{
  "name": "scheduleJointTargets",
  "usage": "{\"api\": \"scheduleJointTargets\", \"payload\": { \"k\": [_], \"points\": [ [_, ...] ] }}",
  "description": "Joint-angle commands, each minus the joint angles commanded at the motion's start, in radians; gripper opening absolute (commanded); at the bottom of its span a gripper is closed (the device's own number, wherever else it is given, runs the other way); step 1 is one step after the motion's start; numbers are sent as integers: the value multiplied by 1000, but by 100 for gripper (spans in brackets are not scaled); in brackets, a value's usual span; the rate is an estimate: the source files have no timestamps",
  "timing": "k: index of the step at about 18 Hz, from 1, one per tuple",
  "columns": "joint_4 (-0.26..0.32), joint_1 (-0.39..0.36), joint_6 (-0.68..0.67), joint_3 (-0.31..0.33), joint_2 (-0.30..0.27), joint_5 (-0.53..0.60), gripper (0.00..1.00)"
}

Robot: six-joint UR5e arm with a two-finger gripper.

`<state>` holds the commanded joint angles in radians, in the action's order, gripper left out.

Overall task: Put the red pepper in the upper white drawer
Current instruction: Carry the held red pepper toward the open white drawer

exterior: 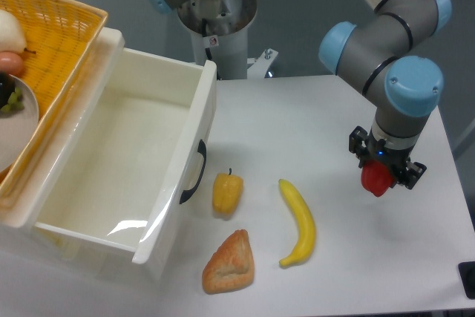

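The red pepper shows as a small glossy red lump at the right side of the table, directly under my gripper. The black fingers close around its top, so the gripper is shut on it; whether it rests on the table or hangs above it I cannot tell. The upper white drawer stands pulled out at the left, its deep inside bare, the black curved handle on its front wall facing the table's middle. The gripper is far to the right of the drawer.
A yellow pepper, a croissant and a banana lie between the drawer and the gripper. A yellow wicker basket with fruit and a plate sits on top at the far left. The robot base stands at the back.
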<state>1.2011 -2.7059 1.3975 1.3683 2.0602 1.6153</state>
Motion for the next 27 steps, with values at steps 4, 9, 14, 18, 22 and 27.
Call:
{"api": "scheduleJointTargets", "payload": {
  "k": [4,9,14,18,22,27],
  "points": [
    [6,3,-21,1,-34,-34,21],
    [49,21,-35,9,-104,-89,21],
    [89,55,-77,12,-184,-150,21],
    [98,92,-115,14,-218,-199,21],
    [107,144,-126,15,-279,-213,21],
    [120,227,-156,69,-371,-273,21]
  ]
}}
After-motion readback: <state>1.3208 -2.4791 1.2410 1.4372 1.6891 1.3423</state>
